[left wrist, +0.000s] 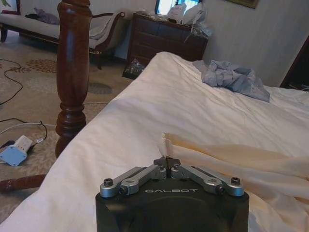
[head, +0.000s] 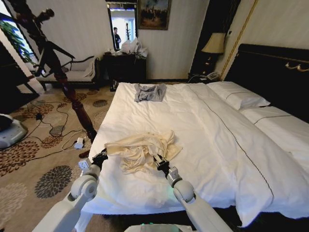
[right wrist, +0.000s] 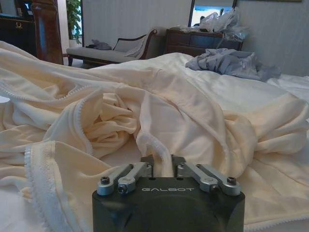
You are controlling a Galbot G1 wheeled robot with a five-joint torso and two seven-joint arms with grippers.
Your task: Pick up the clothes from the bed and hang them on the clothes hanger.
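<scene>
**Left gripper pinched, right gripper closing on the cream garment at the foot of the bed**

Nearest the head camera, the two white arms reach forward from the lower edge of the picture to the near end of the bed. Left gripper sits at the bed's left edge, its fingers drawn together on a thin corner of the clothes; the left wrist view shows that corner standing up as a small cream tab right at the closed fingertips. Right gripper rests on the duvet at the garment's other end, and in the right wrist view it is closing on a narrow fold of the cream cloth.

Between the two grippers the clothes lie crumpled on the white duvet, their long axis running across the bed from left edge toward the middle. A trimmed hem curls through the folds close to the right wrist camera. Collar, sleeves and front cannot be told apart in the heap.

Farther up the duvet, well apart from the cream garment, lies a small grey garment. White pillows lean at the black headboard on the right, which is cut off by the picture's edge.

On the carpet left of the bed stands a dark wooden post, its top out of view, with white cables trailing beside it.
</scene>
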